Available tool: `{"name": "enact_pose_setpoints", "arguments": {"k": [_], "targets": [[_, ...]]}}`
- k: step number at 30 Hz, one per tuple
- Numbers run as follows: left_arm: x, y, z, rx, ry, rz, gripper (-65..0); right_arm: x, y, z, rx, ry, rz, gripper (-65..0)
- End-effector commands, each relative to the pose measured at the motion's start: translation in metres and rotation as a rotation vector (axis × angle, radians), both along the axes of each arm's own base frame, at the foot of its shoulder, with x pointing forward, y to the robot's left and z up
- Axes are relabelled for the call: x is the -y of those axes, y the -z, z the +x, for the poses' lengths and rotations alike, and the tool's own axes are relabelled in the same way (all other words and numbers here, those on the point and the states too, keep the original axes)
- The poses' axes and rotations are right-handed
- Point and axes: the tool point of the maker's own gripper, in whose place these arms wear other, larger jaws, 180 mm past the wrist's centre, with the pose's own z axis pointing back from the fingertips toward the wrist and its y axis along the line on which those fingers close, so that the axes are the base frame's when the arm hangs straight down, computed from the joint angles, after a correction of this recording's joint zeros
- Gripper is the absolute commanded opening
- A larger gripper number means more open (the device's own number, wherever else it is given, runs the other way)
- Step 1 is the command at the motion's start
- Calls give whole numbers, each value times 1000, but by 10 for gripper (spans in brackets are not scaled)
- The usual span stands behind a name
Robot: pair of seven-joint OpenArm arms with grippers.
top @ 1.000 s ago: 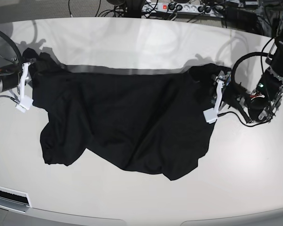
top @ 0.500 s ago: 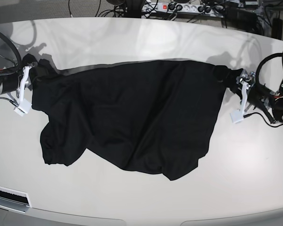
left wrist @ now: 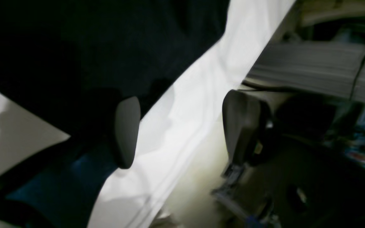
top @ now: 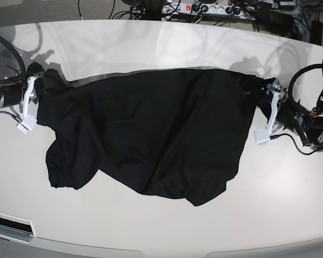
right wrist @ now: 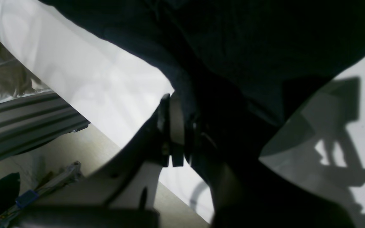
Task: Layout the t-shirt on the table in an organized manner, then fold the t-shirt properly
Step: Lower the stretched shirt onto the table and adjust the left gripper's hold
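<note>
The black t-shirt (top: 151,134) lies spread but rumpled across the off-white table (top: 151,43), with its top edge stretched straight between both arms. My right gripper (top: 28,94) is at the shirt's left corner. In the right wrist view its jaws (right wrist: 182,133) are shut on bunched black fabric (right wrist: 249,47). My left gripper (top: 270,110) is at the shirt's right corner. In the left wrist view it (left wrist: 182,129) is open, with bare table between the fingers (left wrist: 127,131) and the shirt edge (left wrist: 90,47) beside the left finger.
A power strip (top: 204,8) and cables lie beyond the table's far edge. Black cable loops (top: 307,75) hang by the arm on the right of the base view. A dark slot (top: 11,221) sits at the front left edge.
The left gripper pulled the shirt's right corner outward, spreading the top edge, then opened and shifted slightly back. The right gripper kept its hold at the left corner.
</note>
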Motion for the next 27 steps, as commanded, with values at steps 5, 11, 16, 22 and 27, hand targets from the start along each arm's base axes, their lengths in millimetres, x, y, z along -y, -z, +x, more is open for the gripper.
{"name": "enact_pose_setpoints", "arguments": {"k": [5,11,16,22,27], "targets": [[-24,2,6,143,226,253,-244,6,-13,12,48,5,-2,-650],[-28,11,-14,211,396,342,-249,8,-11,11,45,2,-17,-650],[-42,16,-50,211,558,398,-249,9,-10,12,45,1,-23,-650],[-45,32,-40,402,709,426,-249,9,-11,12,45,1,-23,-650],[-36,37,-32,517,796,399,-249,9,-10,12,45,0,-23,-650]]}}
